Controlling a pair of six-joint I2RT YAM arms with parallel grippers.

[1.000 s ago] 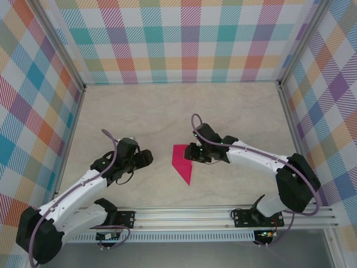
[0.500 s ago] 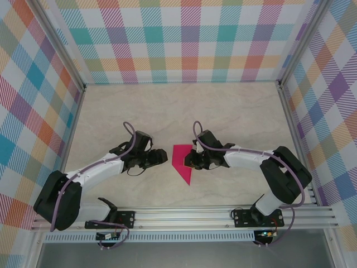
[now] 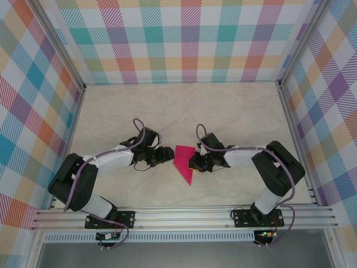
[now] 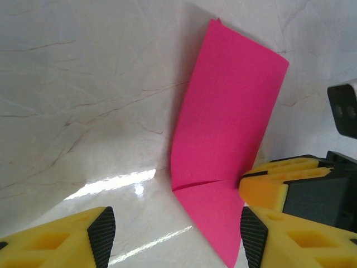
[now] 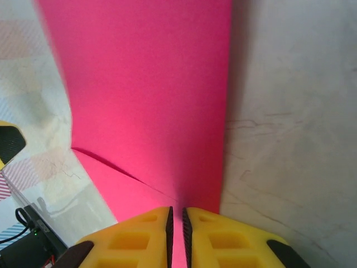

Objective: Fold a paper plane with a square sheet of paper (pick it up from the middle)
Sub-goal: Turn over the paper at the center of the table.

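We saw the pink paper (image 3: 184,162) lying near the middle of the counter (image 3: 139,111), folded into a shape that tapered to a point aimed at the arm bases. The right tool (image 3: 193,163) was clamped on the paper's right edge; from its wrist camera, the two yellow fingers (image 5: 139,234) sat almost together with the pink paper (image 5: 145,100) pinched between them. The left tool (image 3: 166,154) stood just beside the paper's left edge with its fingers apart, holding nothing. From the left wrist, the paper (image 4: 223,128) showed a crease across it near the point, and the right tool (image 4: 262,187) gripped its far side.
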